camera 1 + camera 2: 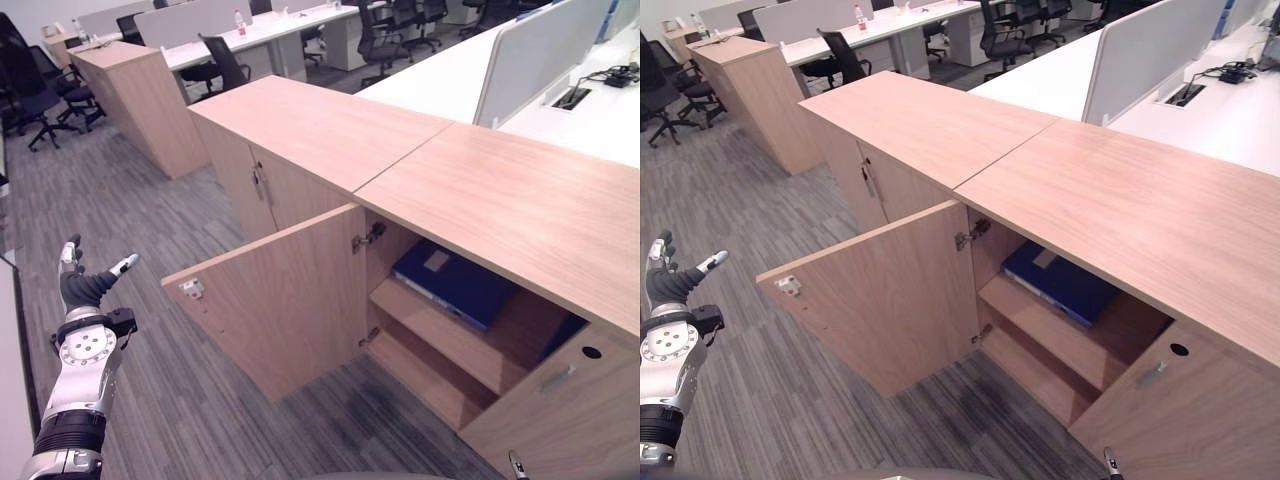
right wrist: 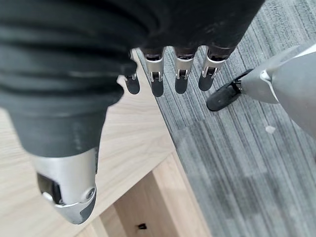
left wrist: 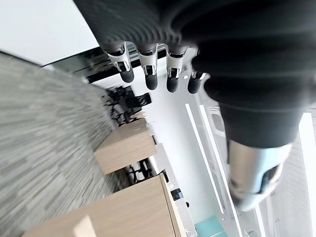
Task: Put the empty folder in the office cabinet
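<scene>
Right, wide wooden office cabinet (image 1: 470, 200) with its left door (image 1: 280, 300) swung open, blue folder (image 1: 455, 280) lying flat on the upper shelf (image 1: 440, 335) inside. Left hand (image 1: 82, 285) far left, fingers spread, empty; right hand (image 2: 163, 74) relaxed, holding nothing.

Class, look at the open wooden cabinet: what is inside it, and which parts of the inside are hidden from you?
Inside the open cabinet, a blue folder lies flat on the upper shelf. The space below looks bare. The cabinet top and the right door hide the folder's far end and the rear corners.
</scene>
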Tool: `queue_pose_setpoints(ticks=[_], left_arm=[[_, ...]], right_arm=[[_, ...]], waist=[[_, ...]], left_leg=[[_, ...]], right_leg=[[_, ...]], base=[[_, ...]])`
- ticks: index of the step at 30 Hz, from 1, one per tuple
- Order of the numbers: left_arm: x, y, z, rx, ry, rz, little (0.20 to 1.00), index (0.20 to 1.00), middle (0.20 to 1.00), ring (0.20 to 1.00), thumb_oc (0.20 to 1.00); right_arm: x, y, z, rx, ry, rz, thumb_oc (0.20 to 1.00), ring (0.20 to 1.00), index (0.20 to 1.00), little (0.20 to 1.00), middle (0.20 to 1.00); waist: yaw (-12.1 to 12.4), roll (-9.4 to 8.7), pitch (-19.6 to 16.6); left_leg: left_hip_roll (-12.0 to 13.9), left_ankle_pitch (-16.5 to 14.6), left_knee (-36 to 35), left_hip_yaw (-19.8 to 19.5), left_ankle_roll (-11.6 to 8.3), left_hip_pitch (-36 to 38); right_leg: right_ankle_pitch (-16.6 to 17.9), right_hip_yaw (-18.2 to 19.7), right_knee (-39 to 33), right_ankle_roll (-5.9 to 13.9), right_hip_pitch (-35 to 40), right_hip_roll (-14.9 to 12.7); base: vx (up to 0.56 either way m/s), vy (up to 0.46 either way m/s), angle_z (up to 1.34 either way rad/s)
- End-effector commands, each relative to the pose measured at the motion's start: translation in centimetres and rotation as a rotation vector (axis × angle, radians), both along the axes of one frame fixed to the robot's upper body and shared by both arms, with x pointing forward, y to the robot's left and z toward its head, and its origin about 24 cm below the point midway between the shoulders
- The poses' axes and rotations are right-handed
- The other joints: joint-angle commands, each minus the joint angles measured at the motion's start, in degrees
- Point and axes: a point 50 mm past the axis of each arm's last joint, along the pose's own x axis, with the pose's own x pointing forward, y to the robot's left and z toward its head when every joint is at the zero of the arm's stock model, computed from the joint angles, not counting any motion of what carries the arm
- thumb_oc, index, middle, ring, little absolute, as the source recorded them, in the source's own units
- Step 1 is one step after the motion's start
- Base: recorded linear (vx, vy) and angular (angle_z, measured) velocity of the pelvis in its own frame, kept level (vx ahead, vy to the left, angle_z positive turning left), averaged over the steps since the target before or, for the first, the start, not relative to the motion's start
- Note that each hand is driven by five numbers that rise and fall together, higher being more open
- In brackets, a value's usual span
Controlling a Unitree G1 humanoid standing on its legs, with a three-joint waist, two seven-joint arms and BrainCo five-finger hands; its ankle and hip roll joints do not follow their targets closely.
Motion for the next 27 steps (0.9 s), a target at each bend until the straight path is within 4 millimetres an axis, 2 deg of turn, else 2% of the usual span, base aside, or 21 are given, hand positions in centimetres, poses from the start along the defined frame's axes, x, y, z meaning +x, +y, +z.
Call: queue_pose_setpoints(ticks=[1, 5, 7, 8, 11, 21, 27], left_arm=[[2.5, 1.2, 3.4, -0.022, -0.104, -0.002, 1.0, 1.0, 1.0, 1.0, 1.0], [2.9, 1.2, 2.2, -0.075, -0.045, -0.009, 1.0, 1.0, 1.0, 1.0, 1.0], [3.0, 1.4, 0.7, -0.15, 0.003, 0.011, 1.0, 1.0, 1.0, 1.0, 1.0], [3.1, 1.3, -0.6, -0.213, 0.059, 0.023, 1.0, 1.0, 1.0, 1.0, 1.0], [3.5, 1.0, -1.5, -0.24, 0.121, 0.007, 1.0, 1.0, 1.0, 1.0, 1.0], [3.5, 0.7, -3.3, -0.282, 0.243, -0.005, 1.0, 1.0, 1.0, 1.0, 1.0], [4.1, -0.7, -3.8, -0.293, 0.236, -0.052, 1.0, 1.0, 1.0, 1.0, 1.0]], right_arm=[[2.0, -0.3, 0.4, -0.012, -0.029, 0.042, 1.0, 1.0, 1.0, 1.0, 1.0], [2.2, -0.6, 0.5, -0.018, -0.032, 0.037, 1.0, 1.0, 1.0, 1.0, 1.0], [2.3, -0.8, 0.6, -0.017, -0.03, 0.042, 1.0, 1.0, 1.0, 1.0, 1.0], [2.5, -1.0, 0.7, -0.021, -0.028, 0.044, 1.0, 1.0, 1.0, 1.0, 1.0], [2.6, -1.3, 0.8, -0.023, -0.029, 0.035, 1.0, 1.0, 1.0, 1.0, 1.0], [2.1, -1.7, 0.8, -0.023, 0.004, 0.031, 1.0, 1.0, 1.0, 1.0, 1.0], [2.1, -1.6, 0.8, -0.02, 0.003, 0.031, 1.0, 1.0, 1.0, 1.0, 1.0]], waist=[[-0.3, -1.1, 0.5], [-0.4, -1.17, 0.5], [-0.5, -1.21, 0.5], [-0.9, -1.11, 0.4], [-0.8, -0.94, 0.4], [-0.7, -1.21, 0.5], [-0.6, -1.58, 0.6]], left_leg=[[-0.4, -5.8, 0.7, 0.5, -0.28, 0.3], [-0.3, -6.0, 0.7, 0.9, -0.09, 0.6], [-0.2, -6.1, 0.7, 1.3, -0.01, 0.9], [-0.3, -6.2, 0.7, 1.5, 0.11, 1.1], [-0.3, -6.3, 0.7, 1.8, 0.28, 1.3], [-0.1, -6.4, 0.7, 2.2, 0.32, 1.7], [0.0, -6.5, 0.7, 2.3, 0.39, 1.8]], right_leg=[[4.7, -0.1, 3.4, 4.37, 0.5, -5.1], [5.1, 0.2, 3.5, 4.41, 0.4, -5.0], [5.3, 0.6, 3.5, 4.41, 0.3, -4.9], [5.5, 1.0, 3.5, 4.41, 0.1, -4.8], [5.6, 1.3, 3.5, 4.41, -0.1, -4.8], [5.7, 1.6, 3.1, 4.41, 0.1, -4.5], [5.6, 1.5, 3.0, 4.41, 0.1, -4.5]], base=[[0.01, 0.017, -0.11], [0.0, 0.013, -0.06], [0.0, 0.008, -0.03], [0.0, 0.009, -0.07], [0.01, 0.026, -0.16], [0.0, 0.002, -0.01], [0.0, 0.001, -0.02]])
